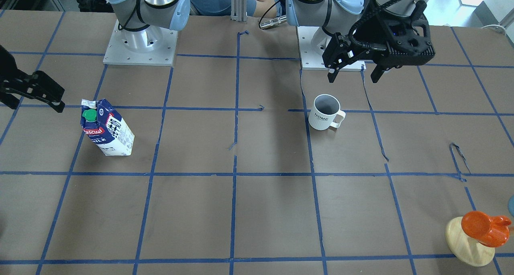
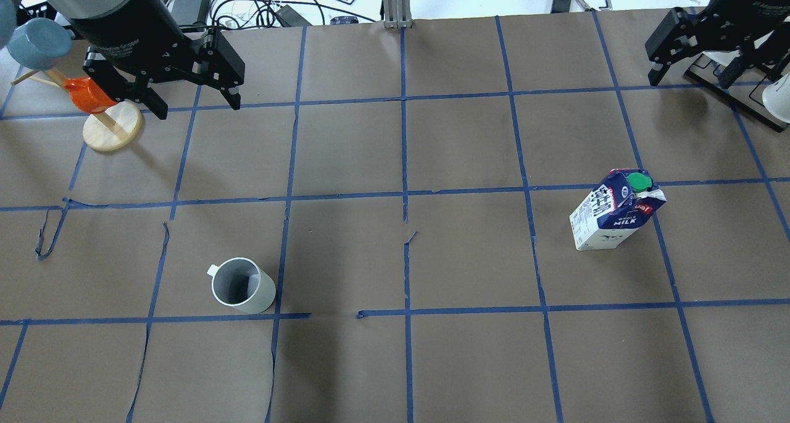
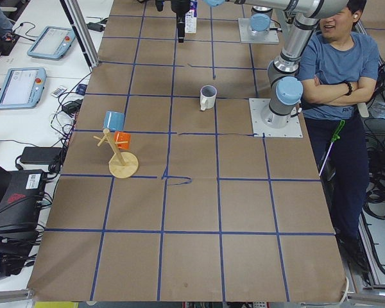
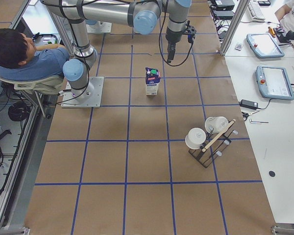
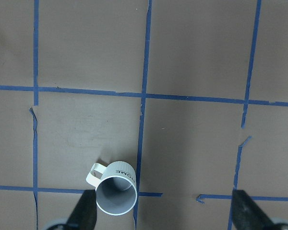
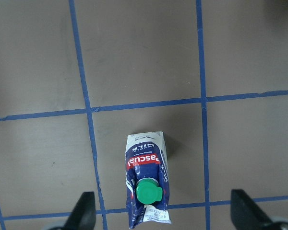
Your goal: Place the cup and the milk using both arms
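Note:
The cup (image 1: pixel 324 112) is a white mug with "HOME" lettering that stands upright on the brown table; it also shows in the overhead view (image 2: pixel 242 285) and the left wrist view (image 5: pixel 115 191). My left gripper (image 1: pixel 353 76) (image 2: pixel 197 109) is open and empty, high above the table and off to the side of the cup. The milk (image 1: pixel 106 128) is a blue and white carton with a green cap, standing upright (image 2: pixel 614 210), and it shows below my right wrist (image 6: pixel 146 184). My right gripper (image 2: pixel 688 80) is open and empty, raised, apart from the carton.
A wooden mug stand (image 2: pixel 111 126) with an orange cup (image 1: pixel 482 227) and a blue cup stands at the table's left end. A black rack with white cups (image 4: pixel 208 142) stands at the right end. The arm bases (image 1: pixel 140 46) are bolted on. A person (image 3: pixel 333 64) sits behind.

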{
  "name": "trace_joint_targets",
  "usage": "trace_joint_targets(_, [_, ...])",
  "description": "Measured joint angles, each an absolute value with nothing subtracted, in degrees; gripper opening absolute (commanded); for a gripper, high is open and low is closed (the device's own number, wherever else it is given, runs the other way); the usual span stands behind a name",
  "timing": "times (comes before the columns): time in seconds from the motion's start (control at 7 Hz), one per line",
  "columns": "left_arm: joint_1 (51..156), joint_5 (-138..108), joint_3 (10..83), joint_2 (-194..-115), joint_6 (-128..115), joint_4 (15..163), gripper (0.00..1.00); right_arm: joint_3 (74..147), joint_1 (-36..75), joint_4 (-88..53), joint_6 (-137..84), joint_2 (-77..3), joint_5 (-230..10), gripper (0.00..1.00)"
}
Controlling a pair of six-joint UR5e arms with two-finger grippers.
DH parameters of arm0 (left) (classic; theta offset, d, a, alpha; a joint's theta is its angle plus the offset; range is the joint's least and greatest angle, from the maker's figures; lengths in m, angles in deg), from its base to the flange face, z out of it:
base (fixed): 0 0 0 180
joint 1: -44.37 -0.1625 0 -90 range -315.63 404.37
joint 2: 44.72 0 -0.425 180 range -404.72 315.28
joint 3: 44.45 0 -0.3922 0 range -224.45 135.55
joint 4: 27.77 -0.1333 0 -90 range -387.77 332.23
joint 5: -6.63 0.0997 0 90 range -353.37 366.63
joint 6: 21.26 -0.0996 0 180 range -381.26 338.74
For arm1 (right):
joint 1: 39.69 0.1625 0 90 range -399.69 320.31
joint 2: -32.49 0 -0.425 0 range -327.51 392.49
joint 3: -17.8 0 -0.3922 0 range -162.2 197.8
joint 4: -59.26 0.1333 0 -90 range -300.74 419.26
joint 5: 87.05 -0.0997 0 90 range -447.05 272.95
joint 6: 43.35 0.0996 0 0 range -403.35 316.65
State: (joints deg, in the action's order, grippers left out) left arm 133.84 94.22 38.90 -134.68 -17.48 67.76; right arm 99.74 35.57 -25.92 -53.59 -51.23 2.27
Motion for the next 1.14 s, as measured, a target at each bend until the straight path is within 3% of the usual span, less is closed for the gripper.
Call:
trace_joint_targets(0.57, [133.8, 94.2, 38.9, -134.6, -17.5, 67.8, 1.00, 100.2, 45.0, -25.4, -49.3, -52.2, 1.9, 1.00])
trace_joint_targets(1.14, [133.8, 94.3, 39.0, -134.5, -17.5, 67.8, 1.00, 101.1, 46.2, -22.1, -49.4, -52.0, 1.9, 1.00])
